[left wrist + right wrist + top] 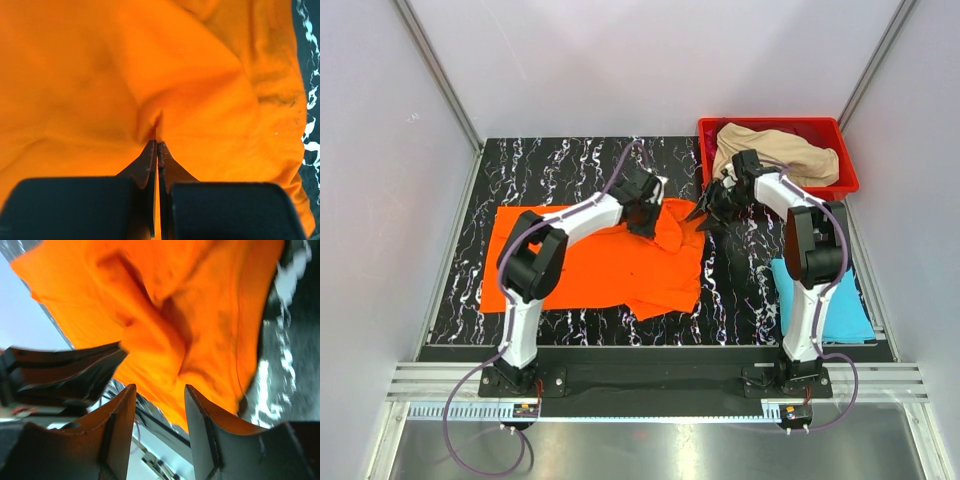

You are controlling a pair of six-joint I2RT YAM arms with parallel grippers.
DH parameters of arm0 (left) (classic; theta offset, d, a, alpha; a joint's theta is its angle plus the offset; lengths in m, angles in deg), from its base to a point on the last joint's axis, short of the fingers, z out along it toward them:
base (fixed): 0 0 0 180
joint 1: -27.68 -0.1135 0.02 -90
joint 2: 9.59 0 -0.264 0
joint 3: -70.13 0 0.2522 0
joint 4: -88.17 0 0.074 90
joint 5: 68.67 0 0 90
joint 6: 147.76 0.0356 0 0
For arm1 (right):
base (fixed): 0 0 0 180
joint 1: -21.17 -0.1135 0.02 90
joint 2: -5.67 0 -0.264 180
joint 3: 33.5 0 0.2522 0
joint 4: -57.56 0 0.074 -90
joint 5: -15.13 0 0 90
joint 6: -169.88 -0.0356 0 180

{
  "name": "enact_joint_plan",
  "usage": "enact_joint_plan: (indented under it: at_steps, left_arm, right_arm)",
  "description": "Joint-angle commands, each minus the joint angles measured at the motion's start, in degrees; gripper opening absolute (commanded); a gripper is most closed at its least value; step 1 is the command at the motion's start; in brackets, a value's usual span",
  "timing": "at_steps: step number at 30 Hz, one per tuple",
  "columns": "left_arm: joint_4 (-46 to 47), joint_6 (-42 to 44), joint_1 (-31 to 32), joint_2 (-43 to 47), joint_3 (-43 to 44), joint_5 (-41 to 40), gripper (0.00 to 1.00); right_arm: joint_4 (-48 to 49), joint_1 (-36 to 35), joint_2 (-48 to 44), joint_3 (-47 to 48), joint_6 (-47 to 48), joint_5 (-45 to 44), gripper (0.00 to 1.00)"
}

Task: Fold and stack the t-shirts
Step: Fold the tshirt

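I find the task at an early stage, with no stack formed that I can see. The orange t-shirt (600,265) lies spread on the bench (550,170), left of centre; most of it is flat, but its far right part is rumpled and bunched where the arms meet. The left end effector (647,215) is closed tight on that bunched area, and its wrist view shows a ridge of orange cloth pinched between the fingers. The right end effector (710,212) stands at the shirt's right edge with its jaws partly apart. Its wrist view shows orange cloth beyond the fingers but nothing gripped between them, so I judge it empty and positioned for a second hold. I judge the step in hand to be the first fold of the orange shirt, with one grasp made and no fold laid. The light blue t-shirt (840,300) lies flat at the right near edge of the bench, just beside the right arm and partly hidden by it. Its outline looks like a tidy rectangle, so it may already be folded, though I cannot confirm that. The beige t-shirt (775,150) sits crumpled in the red bin (840,185) at the far right and is unfolded. A magenta shirt is partly visible beneath it. Outstanding work is to fold the orange shirt, take out and fold the beige and magenta ones, and stack them.
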Motion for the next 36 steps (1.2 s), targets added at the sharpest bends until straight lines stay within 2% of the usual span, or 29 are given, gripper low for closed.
enact_joint_plan:
  at_steps: [1,6,9,11,16,19,23,25,29,36]
  left_arm:
    - [-0.4,-0.2,-3.8,5.4,0.2,2.8,0.0]
    - [-0.8,-1.5,-6.4,6.5,-0.6,6.2,0.0]
    - [-0.8,-1.5,-7.7,7.0,-1.2,6.8,0.0]
    - [-2.0,-1.5,-8.8,6.7,-0.5,6.8,0.0]
    - [-2.9,-1.6,-11.3,6.1,-0.4,6.9,0.0]
    - [-3.8,-1.5,-11.9,5.4,0.3,6.9,0.0]
    - [-4.1,-1.8,-12.8,5.0,0.6,7.6,0.0]
    - [-4.0,-1.7,-13.0,5.0,0.6,8.1,0.0]
    - [-4.1,-1.5,-13.3,5.3,0.7,8.5,0.0]
    - [-4.1,-1.1,-13.3,5.4,0.6,9.5,0.0]
  right_arm:
    - [6.3,0.0,2.2,3.1,-5.2,2.7,0.5]
    - [10.5,-1.1,5.6,4.6,-11.0,4.5,0.47]
    - [12.8,-1.8,7.2,4.7,-13.3,4.7,0.38]
    - [14.8,-2.3,7.9,4.4,-15.7,4.5,0.36]
    - [16.1,-3.3,8.9,4.3,-18.0,4.4,0.38]
    - [14.3,-4.3,9.3,4.6,-17.3,2.0,0.42]
    - [7.6,-6.9,8.5,7.3,-12.0,-8.1,0.44]
    - [6.3,-8.8,7.7,7.3,-9.9,-12.1,0.48]
    - [8.5,-10.2,5.6,3.4,-11.1,-18.8,0.5]
    - [11.1,-10.5,7.2,4.4,-11.5,-21.2,0.45]
